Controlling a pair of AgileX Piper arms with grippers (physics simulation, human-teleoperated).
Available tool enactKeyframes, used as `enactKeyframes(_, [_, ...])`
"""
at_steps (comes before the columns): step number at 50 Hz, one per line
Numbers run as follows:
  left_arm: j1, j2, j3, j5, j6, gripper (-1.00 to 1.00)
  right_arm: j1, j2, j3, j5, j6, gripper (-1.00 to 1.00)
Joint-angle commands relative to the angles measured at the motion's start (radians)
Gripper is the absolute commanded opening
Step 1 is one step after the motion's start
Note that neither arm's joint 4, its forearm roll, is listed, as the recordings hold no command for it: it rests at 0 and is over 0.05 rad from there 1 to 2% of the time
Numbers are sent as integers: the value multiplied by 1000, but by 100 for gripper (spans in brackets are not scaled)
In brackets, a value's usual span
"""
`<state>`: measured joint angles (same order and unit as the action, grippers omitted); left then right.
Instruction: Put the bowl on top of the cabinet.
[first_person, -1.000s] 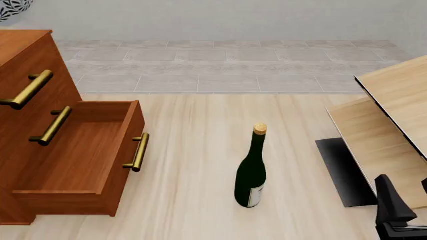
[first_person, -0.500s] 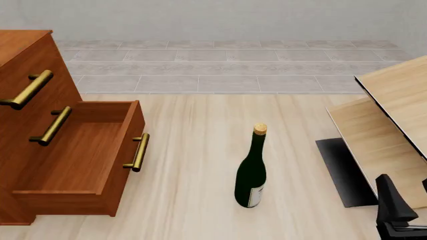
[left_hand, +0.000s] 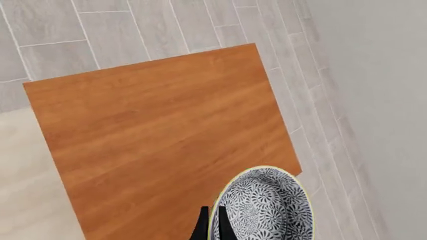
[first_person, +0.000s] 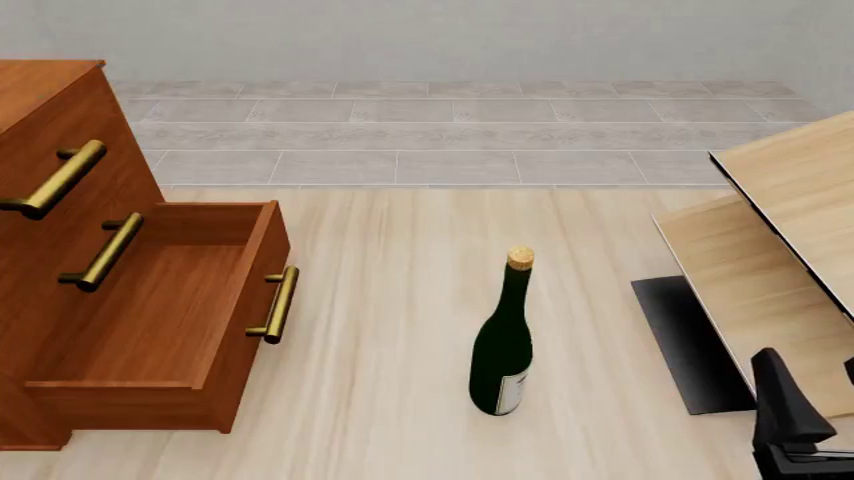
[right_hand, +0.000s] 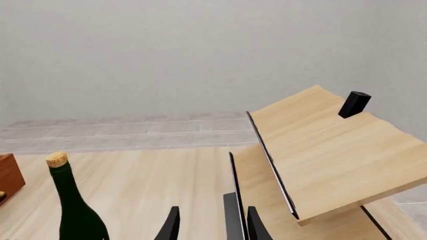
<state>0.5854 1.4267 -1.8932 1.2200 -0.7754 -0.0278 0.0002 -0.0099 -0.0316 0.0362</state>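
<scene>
- Left gripper (left_hand: 212, 225) is pinched onto the rim of the bowl (left_hand: 263, 207), dark fingers either side of the wall, holding it over the cabinet (left_hand: 160, 130) top near one corner.
- I'd shift it toward the panel's middle before lowering, then let go level so it doesn't tip off.
- Bowl: glazed ceramic, dense blue-grey floral, pale rim. Cabinet top: smooth reddish wood, flat.
- Right gripper (right_hand: 210, 225) sits with jaws apart, holding nothing, at 5 o'clock in the front view.
- Glossy green bottle (first_person: 503, 340), cork stopper, stands around 6 o'clock.
</scene>
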Motion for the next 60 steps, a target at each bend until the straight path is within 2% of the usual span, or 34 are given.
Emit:
enactKeyframes(1, [63,51,-5,0,28,-100,3,0,-1,4,-3,100])
enactKeyframes(16, [74,86,19,0,40,-100,4,0,0,6,-5,100])
enactKeyframes(24, [57,100,41,-1,19,-100,3,0,1,4,-4,100])
enactKeyframes(34, [86,114,49,-1,46,-100,2,0,2,2,-3,100])
enactKeyframes(60, [92,117,101,-31,75,-100,1,0,3,-1,-3,100])
